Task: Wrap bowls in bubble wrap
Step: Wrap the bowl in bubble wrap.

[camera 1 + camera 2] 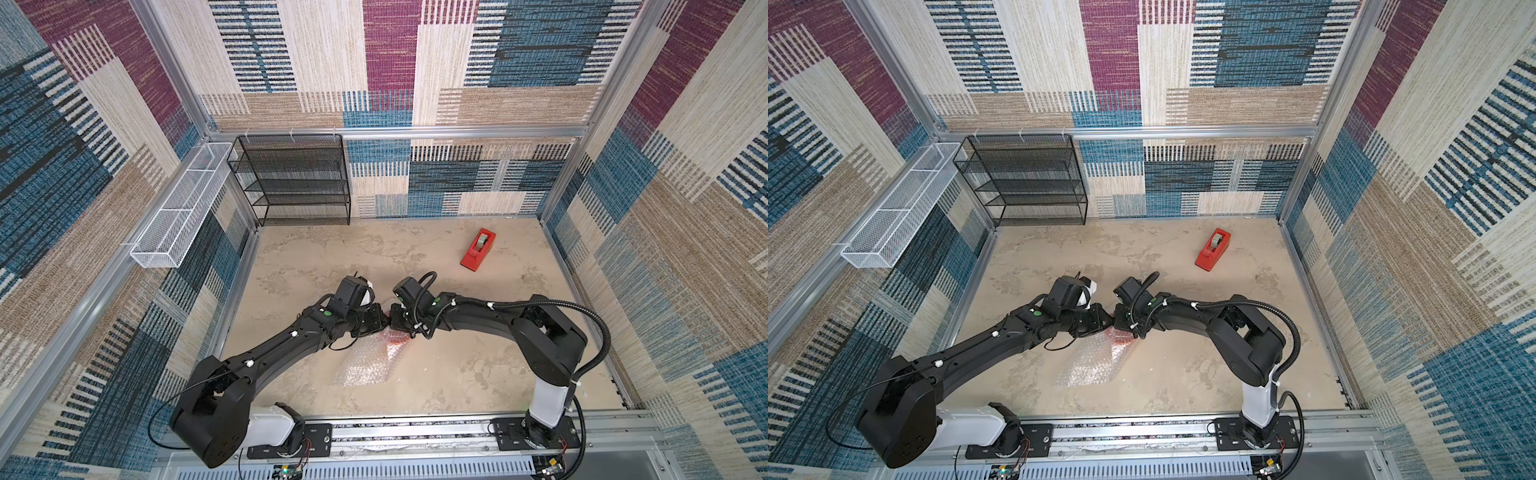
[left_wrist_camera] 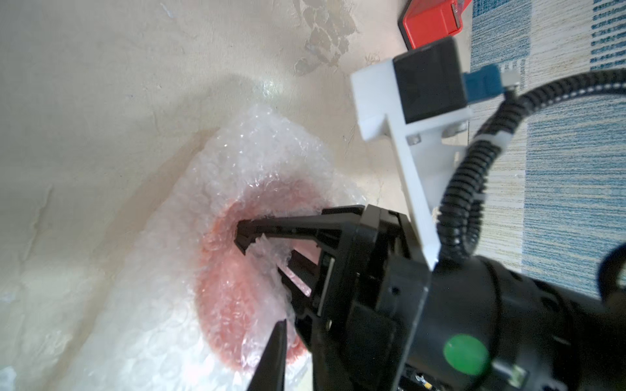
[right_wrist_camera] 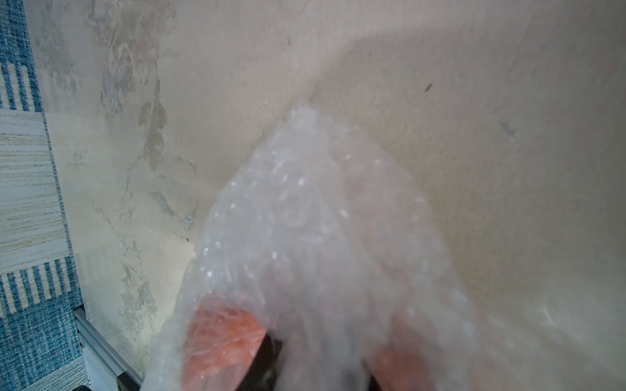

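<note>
Orange bowl (image 2: 230, 298) lies under wrap (image 2: 244, 159). Right gripper (image 2: 242, 237) pinches a fold; whether left gripper (image 1: 385, 325) grips, I cannot tell. Best draw that fold snug across the bowl before releasing.

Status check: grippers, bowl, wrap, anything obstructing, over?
Right gripper pinching clear bubble wrap over small glossy orange bowl. Left gripper alongside, jaw state unclear. Red boxy tape dispenser far off; nothing in the way.

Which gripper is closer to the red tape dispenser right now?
Right, narrowly. Both meet over the bowl under the bubble wrap; the right gripper sits on the tape dispenser's side, the left gripper on the side away from it.
</note>
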